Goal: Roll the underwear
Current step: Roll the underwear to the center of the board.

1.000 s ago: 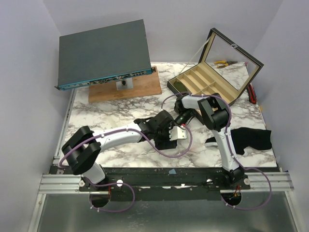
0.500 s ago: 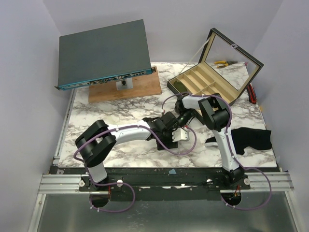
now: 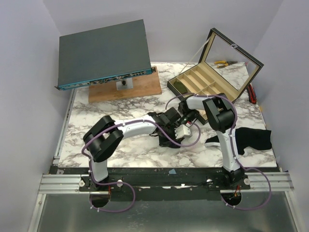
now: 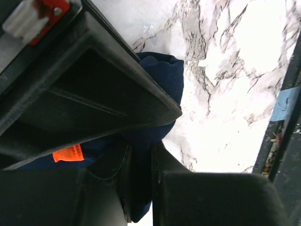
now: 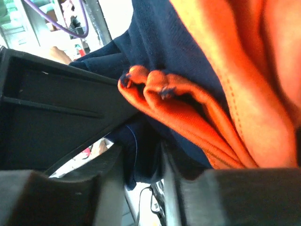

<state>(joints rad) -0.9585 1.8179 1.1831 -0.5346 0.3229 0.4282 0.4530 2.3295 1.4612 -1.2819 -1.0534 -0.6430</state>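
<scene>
You have nothing legible to go on: the markings along the front strip of the grey rack unit [image 3: 104,50] and the small white tag [image 3: 233,45] on the box lid [image 3: 231,62] are too small to read, and the underwear [image 4: 162,77] shows only plain navy and orange cloth.

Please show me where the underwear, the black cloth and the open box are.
underwear [image 4: 164,84]: left wrist view, navy fold.
black cloth [image 3: 253,137]: top external view, its middle.
open box [image 3: 231,54]: top external view, raised lid.
</scene>
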